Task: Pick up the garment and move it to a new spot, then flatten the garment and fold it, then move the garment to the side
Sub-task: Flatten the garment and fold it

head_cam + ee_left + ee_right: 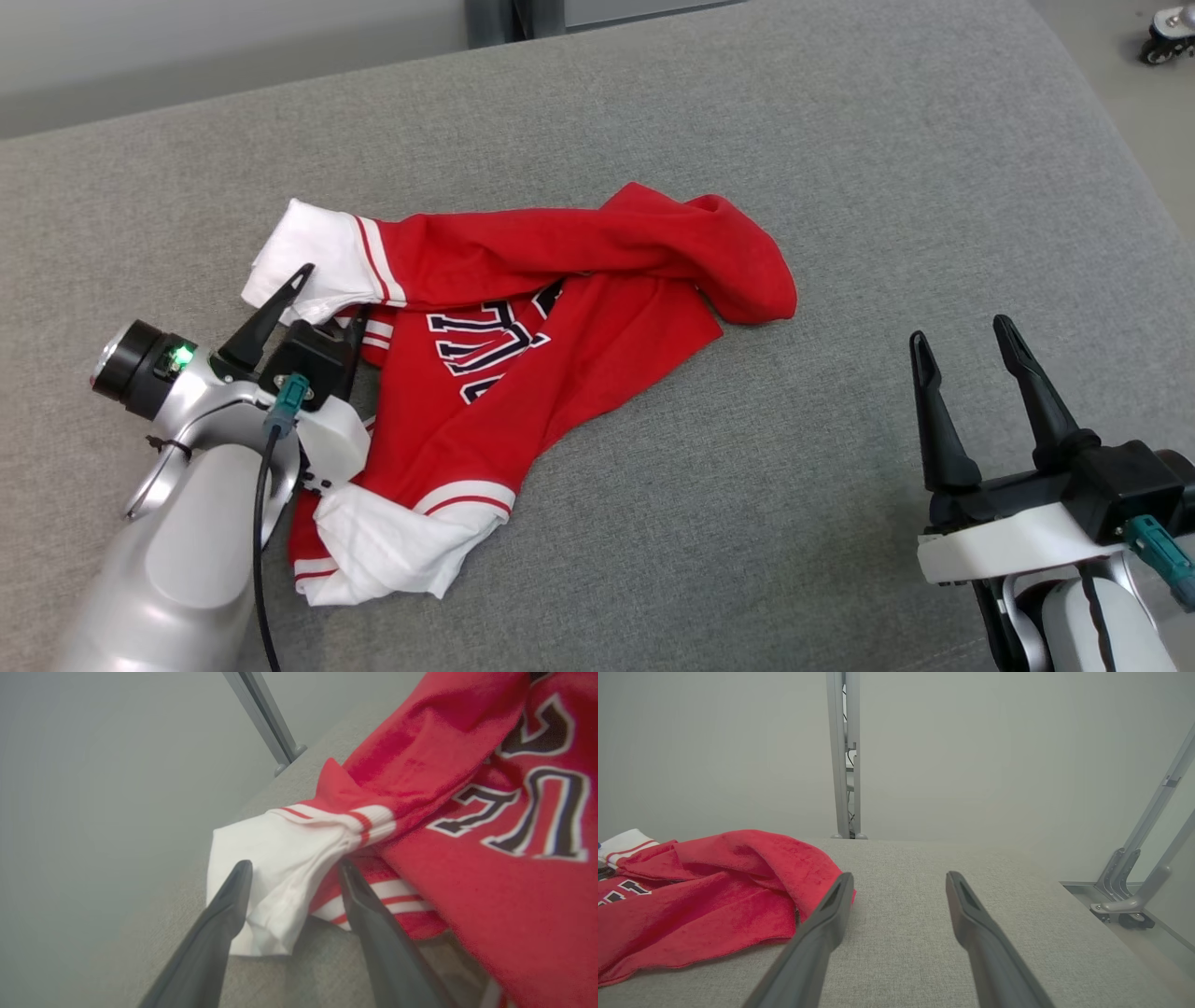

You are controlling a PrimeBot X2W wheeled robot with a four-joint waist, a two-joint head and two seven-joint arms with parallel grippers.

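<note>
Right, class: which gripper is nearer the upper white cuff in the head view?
Left. The left gripper straddles the white cuff, jaws open; the right gripper sits open over bare grey surface, off the garment's right side.

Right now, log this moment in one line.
garment: crumpled, unfolded | left gripper: open, astride white cuff | right gripper: open, apart from garment | stage: pick-up not yet done
</note>
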